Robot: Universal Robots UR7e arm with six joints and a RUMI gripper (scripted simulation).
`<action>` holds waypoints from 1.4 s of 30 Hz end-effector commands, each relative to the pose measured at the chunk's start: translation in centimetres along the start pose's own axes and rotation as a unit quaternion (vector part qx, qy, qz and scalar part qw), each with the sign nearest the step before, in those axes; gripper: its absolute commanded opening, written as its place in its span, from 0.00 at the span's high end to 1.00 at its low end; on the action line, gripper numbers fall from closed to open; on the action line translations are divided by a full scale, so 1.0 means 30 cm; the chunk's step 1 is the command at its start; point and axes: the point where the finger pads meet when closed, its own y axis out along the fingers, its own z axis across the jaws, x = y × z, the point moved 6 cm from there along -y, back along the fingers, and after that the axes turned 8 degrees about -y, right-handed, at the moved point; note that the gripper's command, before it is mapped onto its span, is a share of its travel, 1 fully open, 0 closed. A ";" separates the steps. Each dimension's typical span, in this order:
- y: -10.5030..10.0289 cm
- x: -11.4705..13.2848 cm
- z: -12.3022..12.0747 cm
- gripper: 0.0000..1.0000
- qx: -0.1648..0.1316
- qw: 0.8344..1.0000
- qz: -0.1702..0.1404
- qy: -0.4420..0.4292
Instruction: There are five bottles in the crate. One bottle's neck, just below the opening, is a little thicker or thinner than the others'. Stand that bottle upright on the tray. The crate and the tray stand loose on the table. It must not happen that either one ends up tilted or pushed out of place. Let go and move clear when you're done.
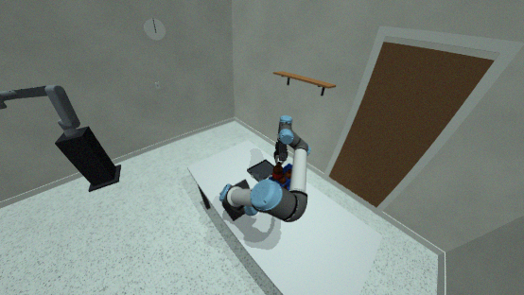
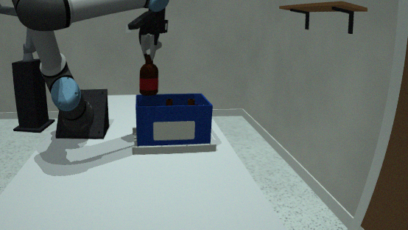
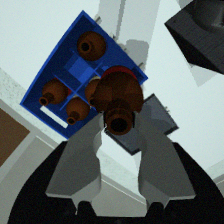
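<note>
My gripper [image 2: 148, 55] is shut on the neck of a brown bottle with a red label [image 2: 149, 79]. The bottle hangs upright with its base just above the rim of the blue crate [image 2: 173, 119], at the crate's far left corner. In the wrist view the held bottle [image 3: 119, 102] sits between my two fingers, above the crate [image 3: 75, 75], where several other brown bottles [image 3: 91, 46] stand in their cells. The dark tray [image 1: 261, 168] lies on the table beyond the crate; a corner of it shows in the wrist view [image 3: 197, 30].
The crate rests on a pale flat base [image 2: 174, 148] on the white table. My arm's dark base block [image 2: 85, 114] stands left of the crate. A black stand [image 2: 29, 96] is further left. A wooden shelf [image 2: 323, 8] hangs on the wall.
</note>
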 end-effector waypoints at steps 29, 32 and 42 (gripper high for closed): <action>-0.001 0.118 0.030 1.00 0.000 1.000 0.000 0.000; -0.001 0.124 0.032 1.00 0.000 1.000 0.000 0.000; -0.001 0.187 0.048 1.00 0.000 1.000 0.000 0.000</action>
